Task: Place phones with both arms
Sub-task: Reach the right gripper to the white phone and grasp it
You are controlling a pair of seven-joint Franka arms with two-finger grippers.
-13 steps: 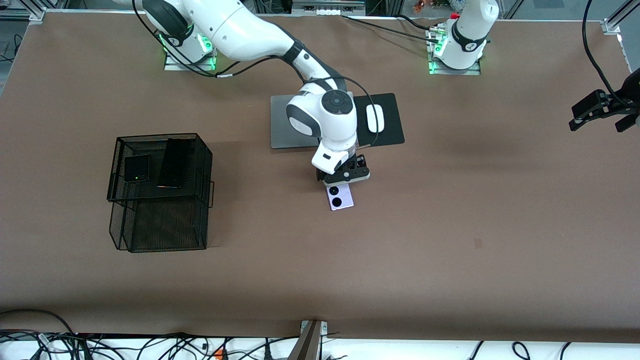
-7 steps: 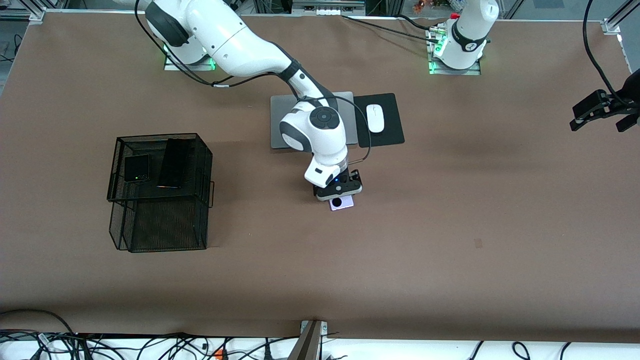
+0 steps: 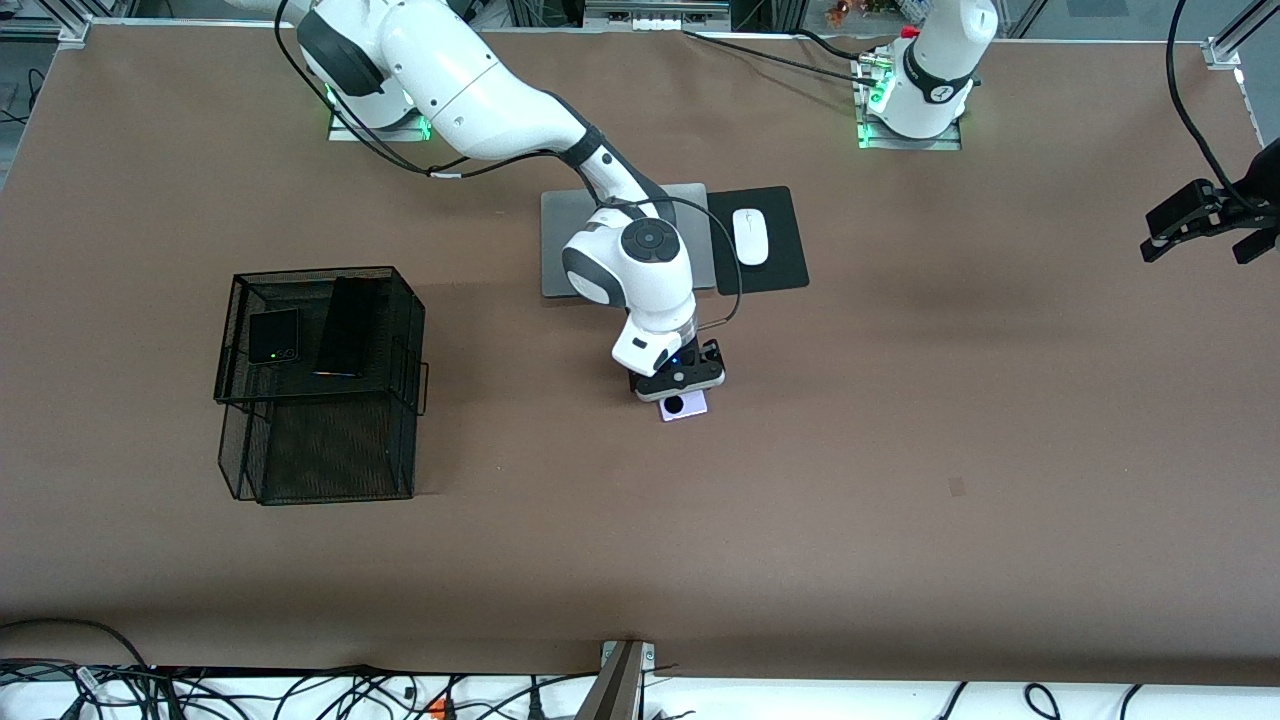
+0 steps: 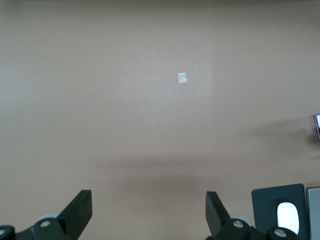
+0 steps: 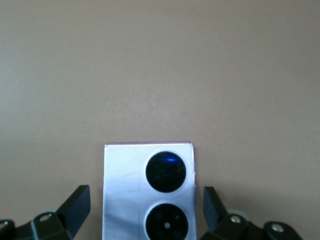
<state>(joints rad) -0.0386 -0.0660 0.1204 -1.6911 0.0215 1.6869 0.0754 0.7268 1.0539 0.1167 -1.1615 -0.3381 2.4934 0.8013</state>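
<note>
Two of three phones already in black wire basket [image 3: 320,385]: squarish black phone [image 3: 273,336] beside slim black slab [image 3: 348,326]. Lilac-white phone [image 3: 684,405] left, flat on counter [image 3: 900,420]; right gripper [image 3: 678,384] low over it, fingers wide, straddling, not yet closed. Left gripper [image 3: 1205,225] waits raised over counter's end, fingers wide, empty.

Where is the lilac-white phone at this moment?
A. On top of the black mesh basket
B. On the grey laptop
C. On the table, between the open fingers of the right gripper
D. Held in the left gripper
C: the lilac-white phone lies flat on the table, and the right gripper stands open with one finger on each side of it.
</note>
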